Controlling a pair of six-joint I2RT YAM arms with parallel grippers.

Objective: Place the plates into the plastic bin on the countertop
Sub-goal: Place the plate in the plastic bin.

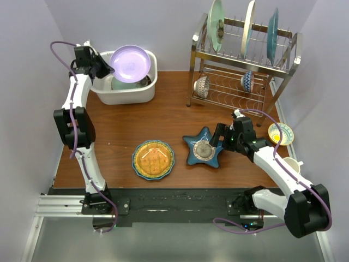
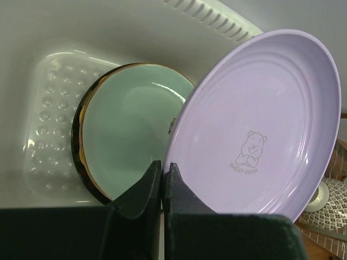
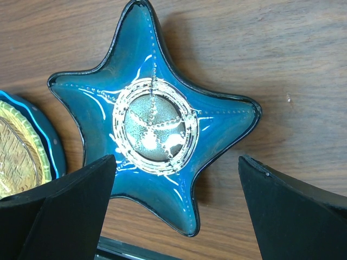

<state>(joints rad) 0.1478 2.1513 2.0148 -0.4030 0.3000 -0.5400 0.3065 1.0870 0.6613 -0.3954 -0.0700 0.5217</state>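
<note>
My left gripper [image 1: 109, 69] is shut on the rim of the lavender plate [image 1: 131, 63], holding it tilted above the white plastic bin [image 1: 143, 93]. In the left wrist view the gripper [image 2: 162, 165] pinches the plate [image 2: 260, 119] over a pale green, dark-rimmed plate [image 2: 130, 130] that leans inside the bin [image 2: 54, 108]. My right gripper [image 1: 217, 140] is open above the right part of the blue star-shaped plate [image 1: 203, 148]; in the right wrist view the gripper [image 3: 176, 162] spans the star's near arm [image 3: 162, 124]. The amber plate with a blue-green rim [image 1: 153, 159] lies on the countertop [image 1: 114, 131].
A steel wire dish rack [image 1: 245, 60] at the back right holds three upright plates and two small bowls. A small patterned bowl [image 1: 281, 134] and a white mug [image 1: 290, 164] sit by the table's right edge, close to my right arm.
</note>
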